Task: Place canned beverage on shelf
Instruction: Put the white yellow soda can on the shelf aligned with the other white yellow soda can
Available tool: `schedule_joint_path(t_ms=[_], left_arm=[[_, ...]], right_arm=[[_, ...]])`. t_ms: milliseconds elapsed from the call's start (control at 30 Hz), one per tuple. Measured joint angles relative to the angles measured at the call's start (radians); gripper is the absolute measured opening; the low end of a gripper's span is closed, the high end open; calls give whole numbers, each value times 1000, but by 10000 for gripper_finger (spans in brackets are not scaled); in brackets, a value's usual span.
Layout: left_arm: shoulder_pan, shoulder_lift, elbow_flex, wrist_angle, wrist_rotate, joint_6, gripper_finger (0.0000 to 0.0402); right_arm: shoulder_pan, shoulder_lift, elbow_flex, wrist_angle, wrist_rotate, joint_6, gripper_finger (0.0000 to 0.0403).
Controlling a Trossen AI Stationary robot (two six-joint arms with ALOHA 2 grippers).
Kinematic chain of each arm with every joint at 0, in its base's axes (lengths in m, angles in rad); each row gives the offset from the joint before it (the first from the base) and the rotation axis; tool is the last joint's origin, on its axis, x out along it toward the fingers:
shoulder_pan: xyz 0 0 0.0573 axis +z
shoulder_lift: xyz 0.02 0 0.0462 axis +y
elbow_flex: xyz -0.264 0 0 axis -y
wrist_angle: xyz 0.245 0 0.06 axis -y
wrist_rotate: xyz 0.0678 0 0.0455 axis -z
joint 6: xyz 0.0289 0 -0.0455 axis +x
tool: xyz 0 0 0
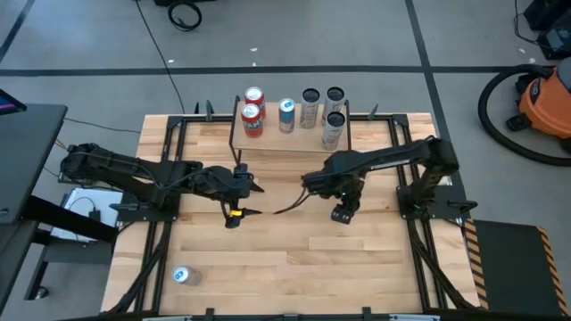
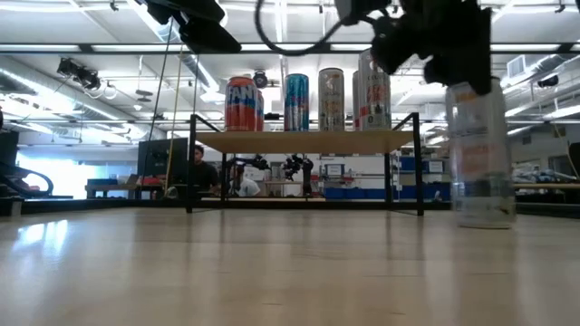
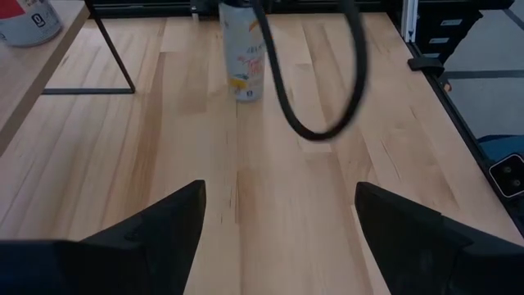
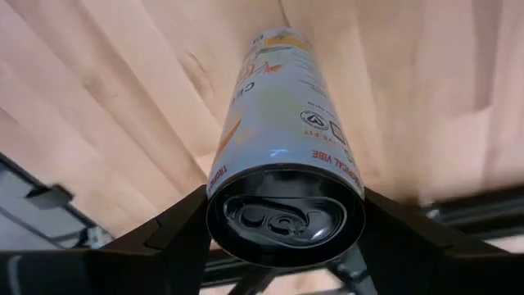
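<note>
Can (image 2: 480,154) is held upright just above the table (image 1: 357,267), and your right pincer (image 1: 343,210) is clamped on its upper end. In the right wrist view you see one dark finger pressed against each side of the rim, with the pull-tab lid facing the camera. It is a tall, slim, white can with orange print, and its base hangs a little above the wood directly below the pincer.

Your shelf (image 1: 277,143) lies beyond the right pincer, toward the far edge of the table and a little to its left side, well apart from the held can. Its board already carries six upright cans. Two red cans (image 1: 252,107) stand at the end farthest from the right pincer, one behind the other. A blue can (image 1: 286,114) is next to them. Three pale cans (image 1: 333,129) fill the end nearest the right pincer, and the closest of them sits at the board's front edge.

Your left pincer (image 3: 278,221) hangs above the table to the left of the right one, higher than it. Its fingers are spread wide with nothing between them, and they face the held can across bare wood. A black cable (image 3: 319,123) loops between the two.

One more can (image 1: 182,276) stands upright near the table's front left corner, well behind the left pincer.
</note>
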Motion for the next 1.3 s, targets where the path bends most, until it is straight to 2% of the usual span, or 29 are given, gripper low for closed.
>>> schedule_joint_path(t_ms=[333,833,1300], left_arm=[[0,0,0,-4,0,1,316],[0,0,0,-20,0,1,316],[0,0,0,-19,0,1,316]], right_arm=[[20,95,192,0,128,-100,265],[21,134,196,-7,78,-190,268],[21,134,193,41,18,-248,321]])
